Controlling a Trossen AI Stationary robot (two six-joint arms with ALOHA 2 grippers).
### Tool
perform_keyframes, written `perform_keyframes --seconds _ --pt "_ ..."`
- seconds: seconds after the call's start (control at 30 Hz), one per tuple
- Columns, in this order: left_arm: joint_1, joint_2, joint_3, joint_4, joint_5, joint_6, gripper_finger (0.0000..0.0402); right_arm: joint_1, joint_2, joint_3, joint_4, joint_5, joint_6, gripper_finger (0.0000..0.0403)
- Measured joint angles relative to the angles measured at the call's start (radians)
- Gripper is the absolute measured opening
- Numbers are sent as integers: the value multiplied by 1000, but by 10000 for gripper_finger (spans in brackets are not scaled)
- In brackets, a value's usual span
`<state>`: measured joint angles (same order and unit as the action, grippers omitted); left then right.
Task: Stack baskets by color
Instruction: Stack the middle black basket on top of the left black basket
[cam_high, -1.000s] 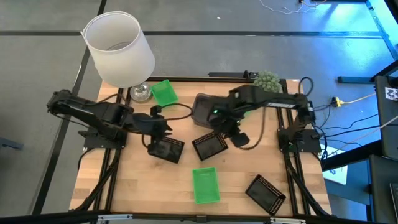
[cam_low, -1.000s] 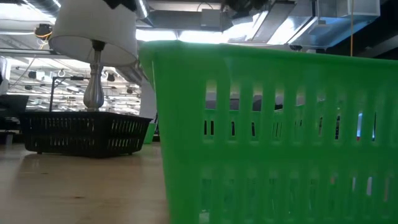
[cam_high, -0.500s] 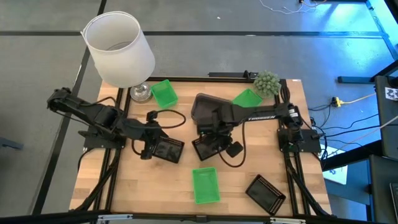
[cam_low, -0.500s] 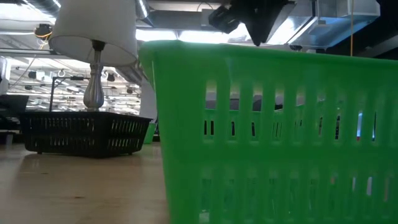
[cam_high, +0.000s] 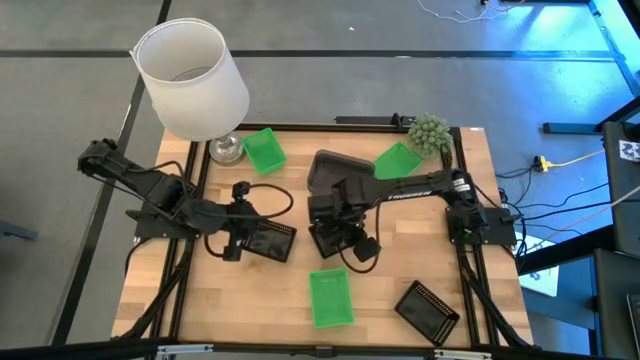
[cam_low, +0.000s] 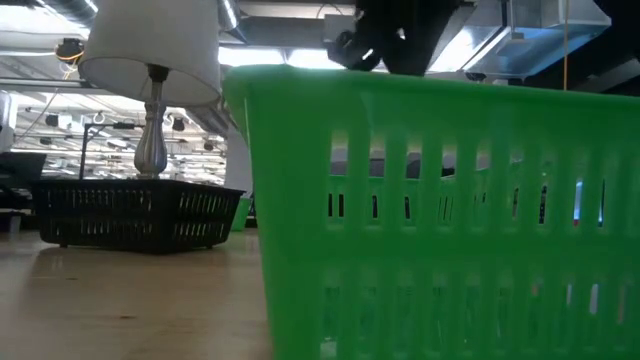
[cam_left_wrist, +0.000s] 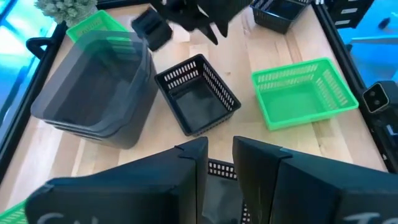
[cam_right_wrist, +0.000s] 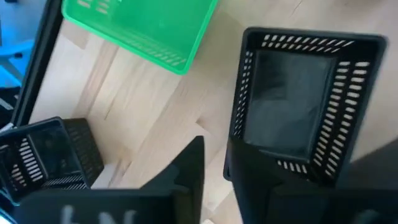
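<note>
Two grippers: both at frame centre.
Right gripper (cam_high: 352, 243): fingers slightly apart, coming down over a black perforated plastic basket (cam_high: 331, 238).
Left gripper (cam_high: 240, 243): finger state unclear, at another black basket (cam_high: 268, 241).
Grey translucent stack (cam_high: 330, 172): upper centre.

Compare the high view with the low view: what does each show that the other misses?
Only the high view: both arms, the grey stack, three black baskets, three green baskets, the plant. Only the low view: the room behind and the lamp's metal stem. Both share: the lampshade, the front green basket and the left black basket.
</note>
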<state>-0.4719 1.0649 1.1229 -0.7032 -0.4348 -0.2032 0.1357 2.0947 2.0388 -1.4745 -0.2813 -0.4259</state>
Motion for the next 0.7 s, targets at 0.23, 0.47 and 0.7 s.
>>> perform_keyframes --seconds 0.23,0.47,0.7 --pt "-26 0 0 0 -10 -20 67 8 91 0 0 0 -25 100" --pt "-44 -9 0 1 -28 -32 66 7 152 0 14 65 -26 98" --pt "-47 -31 0 4 -42 -53 66 7 169 0 23 58 -25 98"
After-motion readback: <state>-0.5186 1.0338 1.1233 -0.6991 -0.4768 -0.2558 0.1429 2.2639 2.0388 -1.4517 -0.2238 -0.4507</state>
